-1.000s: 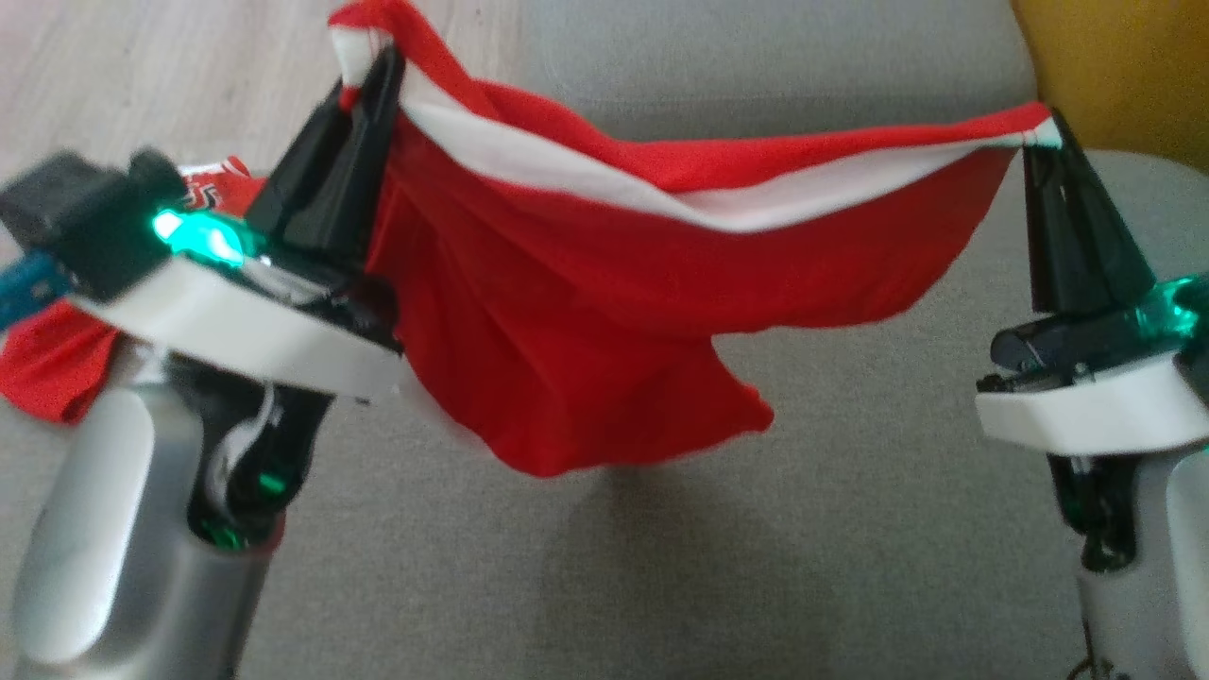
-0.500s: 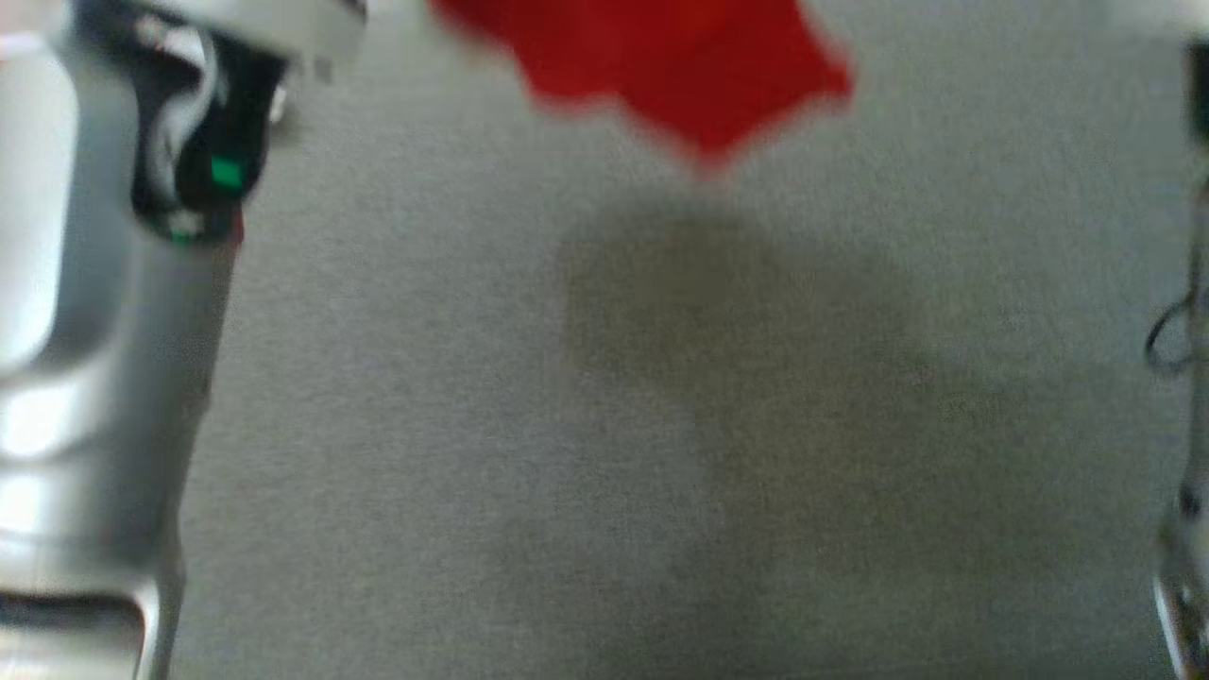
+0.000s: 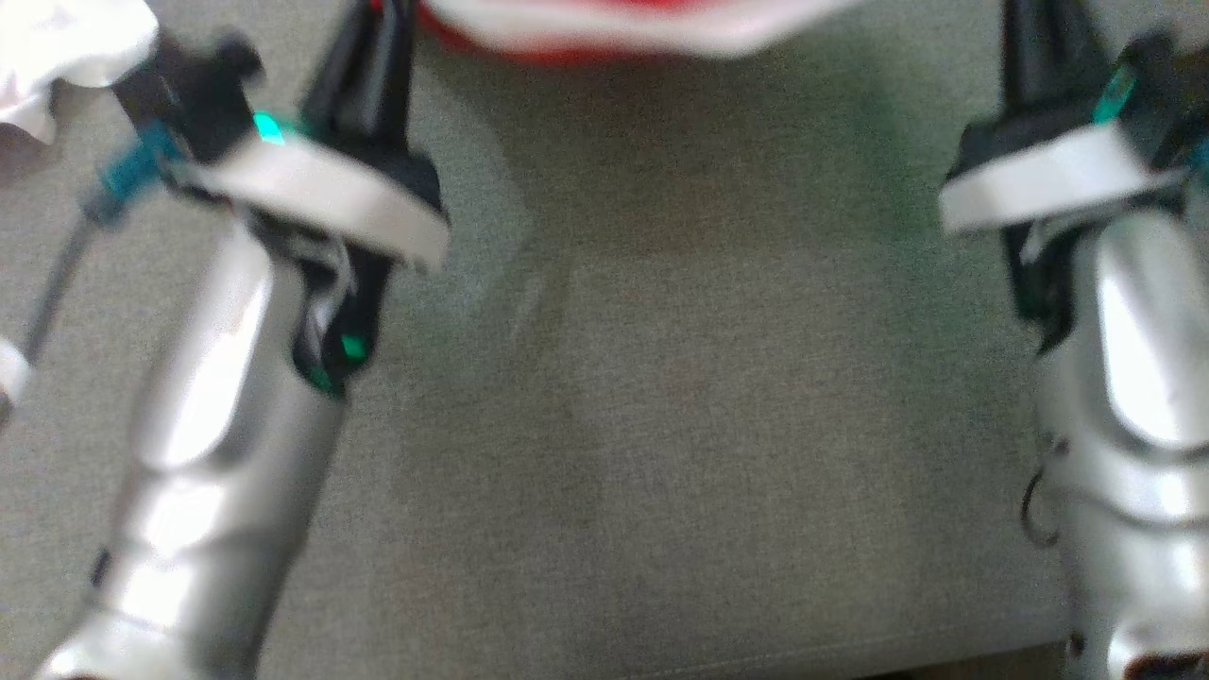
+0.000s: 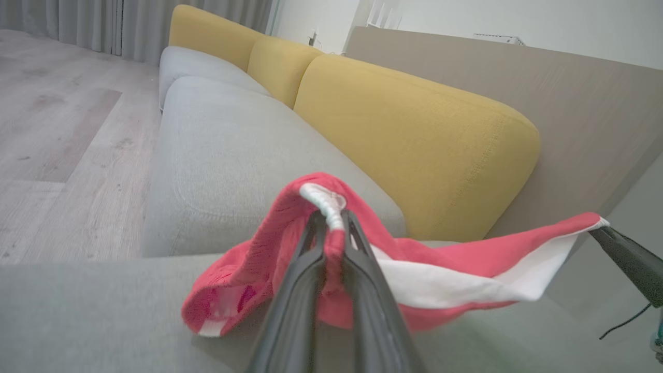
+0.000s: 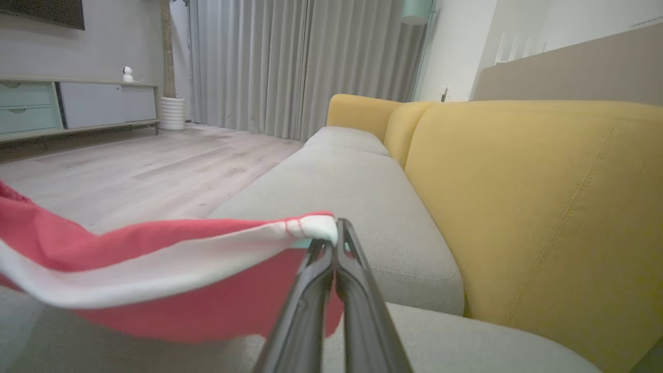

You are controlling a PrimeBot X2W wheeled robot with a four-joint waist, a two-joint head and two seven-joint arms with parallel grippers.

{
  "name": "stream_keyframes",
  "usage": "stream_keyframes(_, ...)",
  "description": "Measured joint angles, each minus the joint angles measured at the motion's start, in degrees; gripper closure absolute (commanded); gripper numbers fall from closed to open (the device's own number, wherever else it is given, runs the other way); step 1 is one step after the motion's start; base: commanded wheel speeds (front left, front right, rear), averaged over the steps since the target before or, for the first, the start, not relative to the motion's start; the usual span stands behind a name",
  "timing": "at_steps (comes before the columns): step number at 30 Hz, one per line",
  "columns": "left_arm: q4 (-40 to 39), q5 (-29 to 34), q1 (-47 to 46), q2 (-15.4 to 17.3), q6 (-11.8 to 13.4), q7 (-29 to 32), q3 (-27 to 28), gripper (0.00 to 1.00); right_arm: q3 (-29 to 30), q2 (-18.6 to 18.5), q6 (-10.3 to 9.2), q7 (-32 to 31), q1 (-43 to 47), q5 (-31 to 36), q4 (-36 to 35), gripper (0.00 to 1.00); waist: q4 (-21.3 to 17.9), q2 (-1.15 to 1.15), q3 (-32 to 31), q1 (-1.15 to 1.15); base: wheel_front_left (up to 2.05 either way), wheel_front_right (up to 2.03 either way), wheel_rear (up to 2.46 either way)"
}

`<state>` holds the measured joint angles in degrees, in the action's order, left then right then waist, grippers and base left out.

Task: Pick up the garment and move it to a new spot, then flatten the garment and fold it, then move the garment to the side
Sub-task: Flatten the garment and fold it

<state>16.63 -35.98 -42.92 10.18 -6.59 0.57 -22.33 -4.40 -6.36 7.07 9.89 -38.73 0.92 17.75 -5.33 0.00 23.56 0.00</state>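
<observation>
Left gripper (image 4: 331, 215) and right gripper (image 5: 335, 228) still clench the red garment (image 4: 440, 274) stretched between them over the sofa seat (image 3: 708, 425), ready for laying flat.

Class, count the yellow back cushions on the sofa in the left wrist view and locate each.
3. The nearest cushion rises behind the red garment; the middle cushion sits beyond it; the farthest cushion ends near the curtains. Others may lie out of frame.

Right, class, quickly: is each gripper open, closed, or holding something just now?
Left gripper: closed, pinching one end of the red and white garment.
Right gripper: closed, pinching the garment's other end.
</observation>
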Motion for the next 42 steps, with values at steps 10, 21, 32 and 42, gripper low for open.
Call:
stream_keyframes(10, -5.0, 0.2, 16.4, 0.0, 0.4, -7.4, -2.6, 1.0, 1.3, 2.1, 0.0, 2.5, 17.2, -1.8, -8.7, 1.0, 1.1, 0.0, -5.0, -0.02, 0.0, 0.0, 0.0)
stream_keyframes(21, -23.2, -0.8, 40.5, 2.1, 7.5, -7.9, -4.0, 1.0, 5.2, 3.5, 0.0, -4.5, 41.9, -0.1, -31.0, 1.0, 0.9, 0.01, -13.5, -0.03, 0.0, 0.0, 0.0)
stream_keyframes(32, -21.0, -4.5, 43.3, -1.2, 7.8, -5.7, -7.4, 1.0, 6.1, 2.2, 0.0, -12.2, 39.6, 2.8, -30.0, 1.0, 4.2, 0.0, -10.7, 0.0, 0.0, 0.0, 0.0)
stream_keyframes(42, -7.7, -9.7, 27.7, -6.0, 7.1, -6.7, -5.2, 1.0, 0.3, -5.7, 0.0, -16.3, 14.1, 2.0, -11.1, 1.0, 9.0, 0.0, -5.9, 0.01, 0.0, 0.0, 0.0)
